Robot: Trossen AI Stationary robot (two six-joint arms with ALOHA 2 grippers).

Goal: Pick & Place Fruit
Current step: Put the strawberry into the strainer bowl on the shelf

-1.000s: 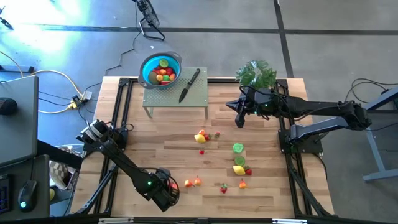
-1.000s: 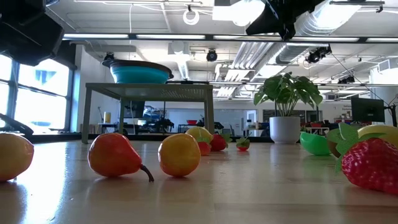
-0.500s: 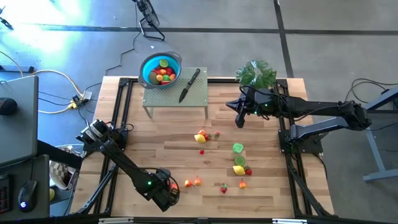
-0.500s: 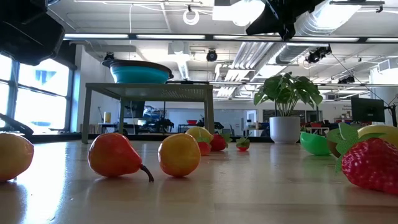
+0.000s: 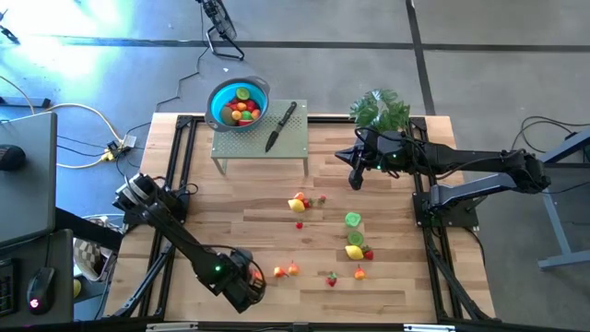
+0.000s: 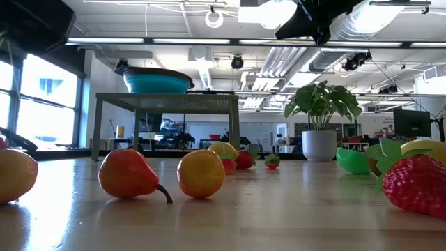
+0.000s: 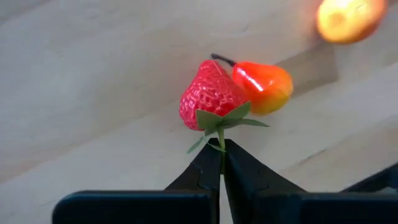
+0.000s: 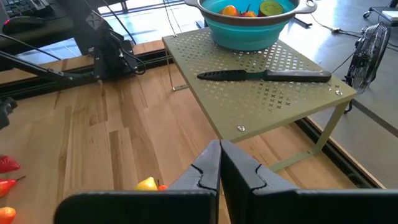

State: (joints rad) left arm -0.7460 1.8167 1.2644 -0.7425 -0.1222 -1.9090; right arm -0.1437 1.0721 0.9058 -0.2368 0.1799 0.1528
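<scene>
Pinching strawberry [image 7: 211, 94] by its green leaf stem, left gripper [image 7: 222, 155] fully closed, lower left of high view [image 5: 247, 284]. Only left wrist view shows this grip; high view hides berry under gripper. Red-orange pear [image 7: 264, 86] just behind, touching berry. Right gripper [image 8: 219, 163] closed, empty, near green stand [image 8: 273, 81]. Blue bowl [image 5: 238, 103] holds several fruit, count unclear.

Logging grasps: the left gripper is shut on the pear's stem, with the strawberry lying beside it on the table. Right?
Not quite. The left wrist view shows the left gripper shut on the strawberry by its leaves; the pear is the one lying on the table beside it.
</scene>
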